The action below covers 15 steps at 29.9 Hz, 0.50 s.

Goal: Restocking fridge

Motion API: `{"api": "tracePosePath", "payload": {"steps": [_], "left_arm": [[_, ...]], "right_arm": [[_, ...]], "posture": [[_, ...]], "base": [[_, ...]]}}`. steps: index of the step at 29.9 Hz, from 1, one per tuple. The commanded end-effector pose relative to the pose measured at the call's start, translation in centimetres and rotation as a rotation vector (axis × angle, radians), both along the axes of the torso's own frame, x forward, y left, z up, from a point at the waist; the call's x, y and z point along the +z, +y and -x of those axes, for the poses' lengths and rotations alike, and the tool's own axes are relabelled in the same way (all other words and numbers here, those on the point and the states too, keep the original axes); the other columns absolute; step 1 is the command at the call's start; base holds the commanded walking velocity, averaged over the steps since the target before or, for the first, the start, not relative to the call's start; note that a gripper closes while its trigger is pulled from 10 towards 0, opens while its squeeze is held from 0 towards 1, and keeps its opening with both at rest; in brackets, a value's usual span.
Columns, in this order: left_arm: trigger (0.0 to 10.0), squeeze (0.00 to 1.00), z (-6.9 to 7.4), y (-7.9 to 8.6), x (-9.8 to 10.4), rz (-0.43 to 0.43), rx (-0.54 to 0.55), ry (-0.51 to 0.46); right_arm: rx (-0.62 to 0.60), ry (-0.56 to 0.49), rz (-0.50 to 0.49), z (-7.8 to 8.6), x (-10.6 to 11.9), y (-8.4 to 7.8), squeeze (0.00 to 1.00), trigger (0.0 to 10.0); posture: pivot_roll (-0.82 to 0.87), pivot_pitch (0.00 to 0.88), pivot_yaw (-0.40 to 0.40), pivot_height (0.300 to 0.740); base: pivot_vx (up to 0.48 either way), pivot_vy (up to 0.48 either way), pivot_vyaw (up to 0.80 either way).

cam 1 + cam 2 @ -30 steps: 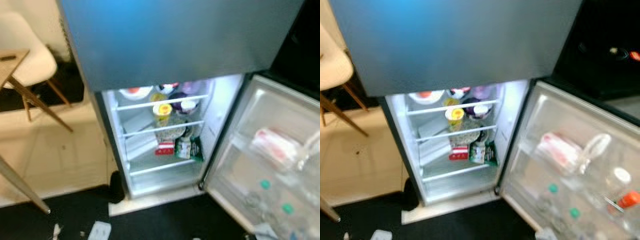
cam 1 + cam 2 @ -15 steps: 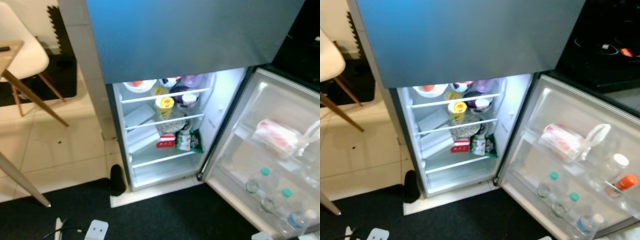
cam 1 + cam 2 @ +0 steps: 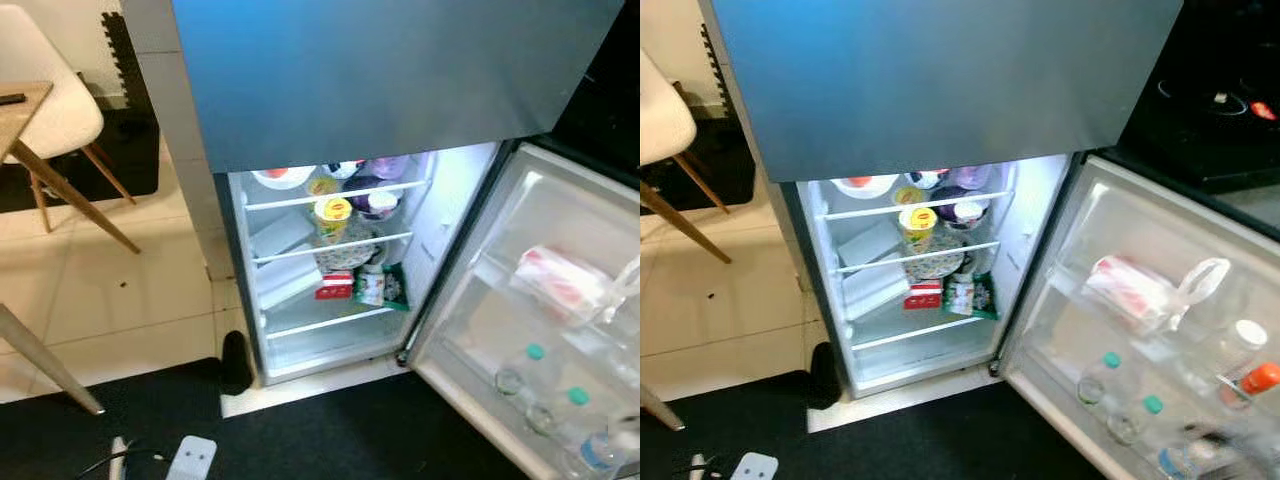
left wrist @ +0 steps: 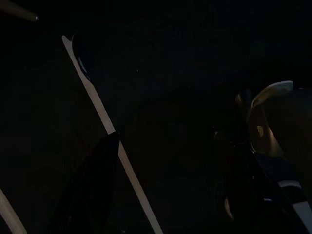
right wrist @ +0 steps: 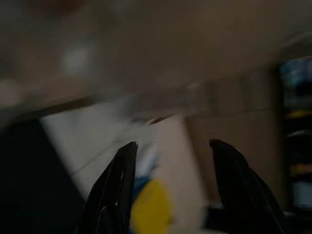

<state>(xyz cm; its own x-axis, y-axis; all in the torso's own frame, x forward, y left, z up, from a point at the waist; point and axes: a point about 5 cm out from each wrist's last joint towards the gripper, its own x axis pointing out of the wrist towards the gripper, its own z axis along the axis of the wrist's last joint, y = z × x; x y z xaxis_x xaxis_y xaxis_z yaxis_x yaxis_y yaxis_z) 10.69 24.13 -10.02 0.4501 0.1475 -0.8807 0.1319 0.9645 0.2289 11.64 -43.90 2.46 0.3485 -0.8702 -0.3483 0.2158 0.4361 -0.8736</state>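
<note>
Fridge point(image 3: 400, 80) open over tiled floor point(image 3: 120, 300)

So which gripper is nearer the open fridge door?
Likely right, though uncertain. The fridge door stands open on the robot's right. The right gripper faces a blurred pale surface; the left gripper hangs over dark floor.

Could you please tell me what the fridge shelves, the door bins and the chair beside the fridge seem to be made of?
The fridge shelves look like clear glass or plastic with white trim; the food below shows through. The door bins seem to be clear plastic, since the bottles are visible through the wall. The chair appears to have a smooth white moulded plastic seat on slanted wooden legs, brown with a matt look.
</note>
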Motion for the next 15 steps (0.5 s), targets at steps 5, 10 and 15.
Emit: {"api": "tracePosePath", "payload": {"steps": [5, 10, 15], "left_arm": [[10.0, 0.00, 1.1, -0.2, -0.3, -0.003, 0.002, 0.038], [10.0, 0.00, 1.3, -0.6, -0.5, 0.009, -0.008, 0.049], [10.0, 0.00, 1.3, -0.7, -0.5, 0.005, -0.018, 0.051]], "right_arm": [[-0.079, -0.011, 0.161, 1.2, 3.5, -3.0, 0.00, 10.0], [-0.051, -0.074, 0.261, 1.3, 6.4, -4.7, 0.00, 10.0], [0.118, -0.054, 0.182, -2.2, 7.5, -4.3, 0.00, 10.0]], "posture": [[-0.08, 0.000, -0.101, 0.740], [-0.09, 0.000, -0.094, 0.740], [-0.09, 0.000, -0.072, 0.740]], "base": [[0.000, 0.000, 0.00], [0.000, 0.000, 0.00], [0.000, 0.000, 0.00]]}}
